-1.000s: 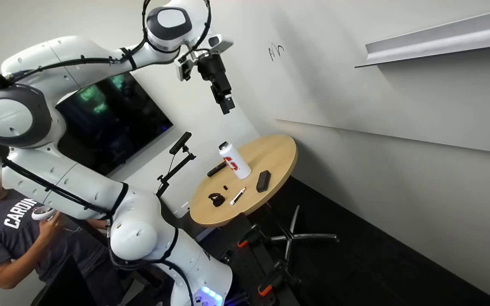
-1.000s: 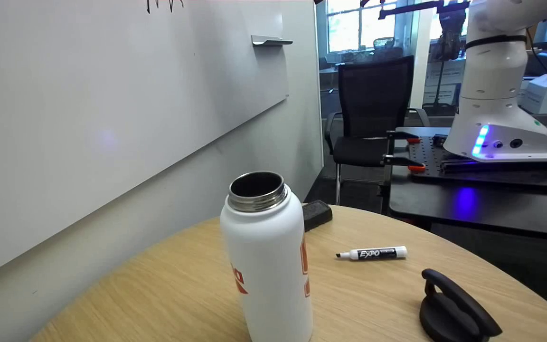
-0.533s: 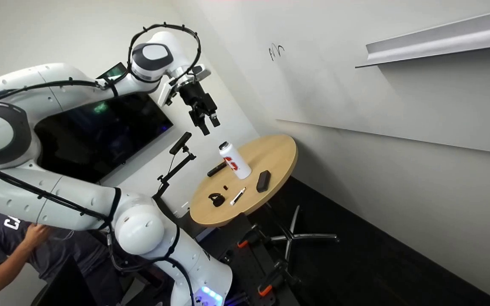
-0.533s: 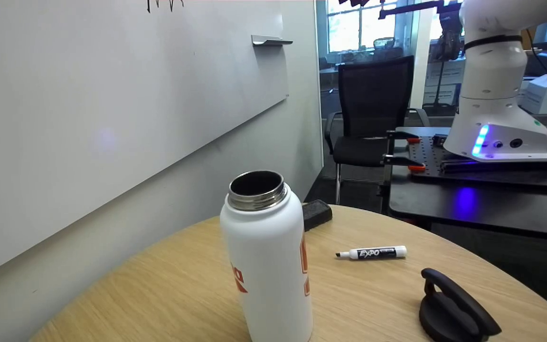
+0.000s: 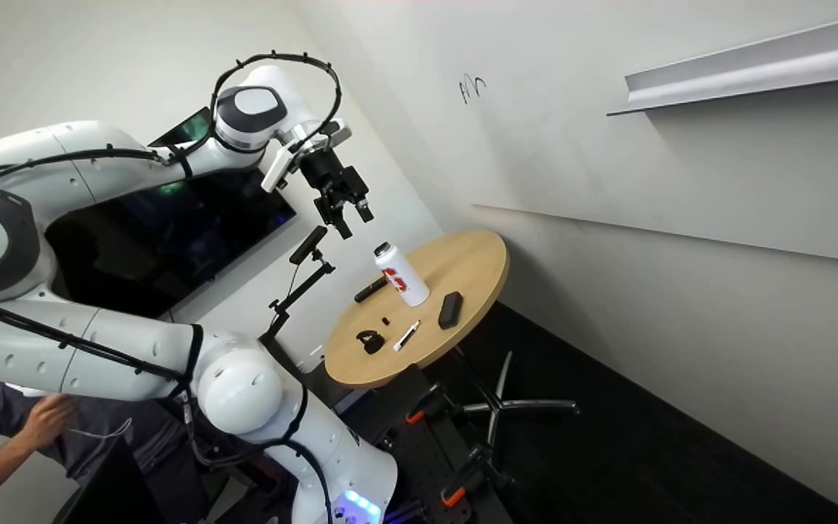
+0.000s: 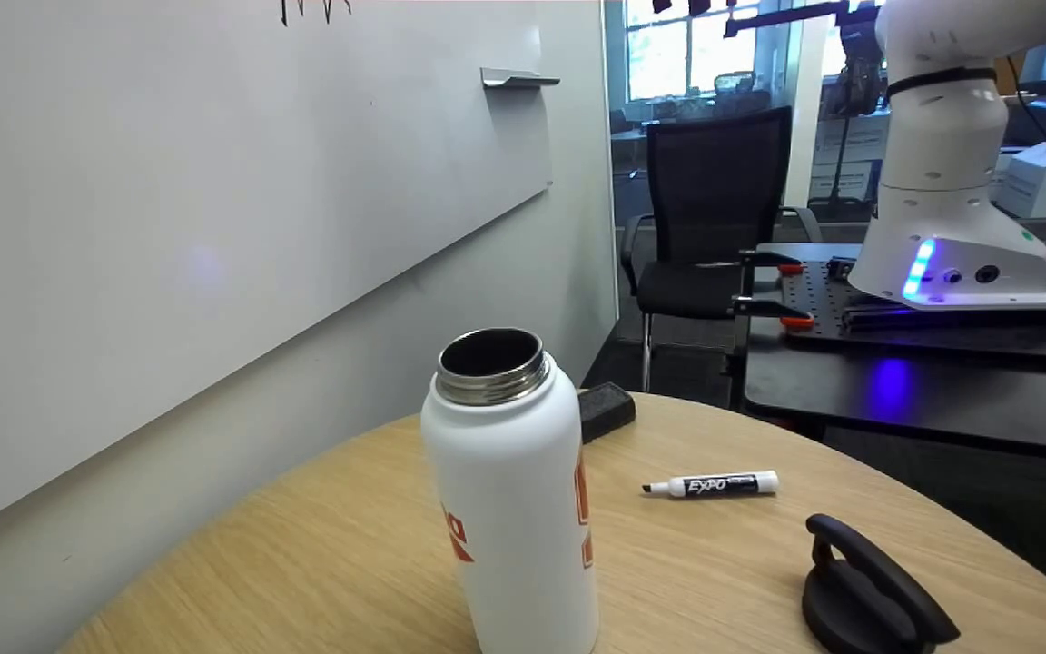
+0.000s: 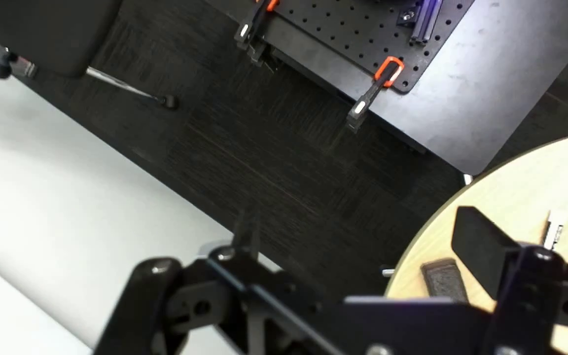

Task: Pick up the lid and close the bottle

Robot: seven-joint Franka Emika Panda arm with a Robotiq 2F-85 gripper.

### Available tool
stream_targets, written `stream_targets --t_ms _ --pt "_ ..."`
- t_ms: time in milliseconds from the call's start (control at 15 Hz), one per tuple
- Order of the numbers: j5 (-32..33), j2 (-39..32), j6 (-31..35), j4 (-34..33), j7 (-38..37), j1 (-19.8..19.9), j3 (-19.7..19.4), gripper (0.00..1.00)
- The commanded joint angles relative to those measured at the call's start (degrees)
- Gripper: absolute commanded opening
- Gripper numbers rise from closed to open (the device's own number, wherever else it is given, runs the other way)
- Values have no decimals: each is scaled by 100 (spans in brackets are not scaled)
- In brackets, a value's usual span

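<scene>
The white bottle [image 5: 406,282] with red-orange print stands upright and uncapped on the round wooden table [image 5: 470,255]; it shows closer in an exterior view [image 6: 514,509], its steel threaded mouth open. The black lid [image 5: 372,342] with a loop handle lies on the table, apart from the bottle; it also shows in an exterior view [image 6: 868,599]. My gripper [image 5: 355,224] is open and empty in the air, above and to the picture's left of the bottle's mouth. In the wrist view my fingers [image 7: 358,219] are wide apart; bottle and lid are not visible there.
A white marker [image 6: 714,484] and black eraser [image 6: 606,409] lie on the table; the eraser also shows in the wrist view [image 7: 444,280]. A dark cylinder [image 5: 370,289] lies behind the bottle. A whiteboard wall [image 6: 214,227] borders the table. A camera stand [image 5: 299,280] stands nearby.
The arm and gripper have moved down and to the picture's left. The fingers now show clearly apart; a second ago they were apart too. Bottle and lid have not moved.
</scene>
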State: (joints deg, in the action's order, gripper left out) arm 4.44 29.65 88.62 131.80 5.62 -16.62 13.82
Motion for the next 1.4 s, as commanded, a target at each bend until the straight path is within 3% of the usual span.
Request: stream_targets --t_ms 0,467,600,733,800,1133,1333 --pt "-284 44 618 278 440 -463 212 100" --pt "-1086 -145 2391 1131 570 -1770 1328 100" --pt "-1118 -332 3024 1308 696 -2124 1483 100" --pt "-1062 -479 3703 1433 951 -2415 1401 100" --pt "-952 -401 3245 1316 500 -2384 1424 100" --pt "-953 -534 3561 1375 730 -2499 1348 100" --pt "-666 -1020 3758 1225 934 -2648 1563 100"
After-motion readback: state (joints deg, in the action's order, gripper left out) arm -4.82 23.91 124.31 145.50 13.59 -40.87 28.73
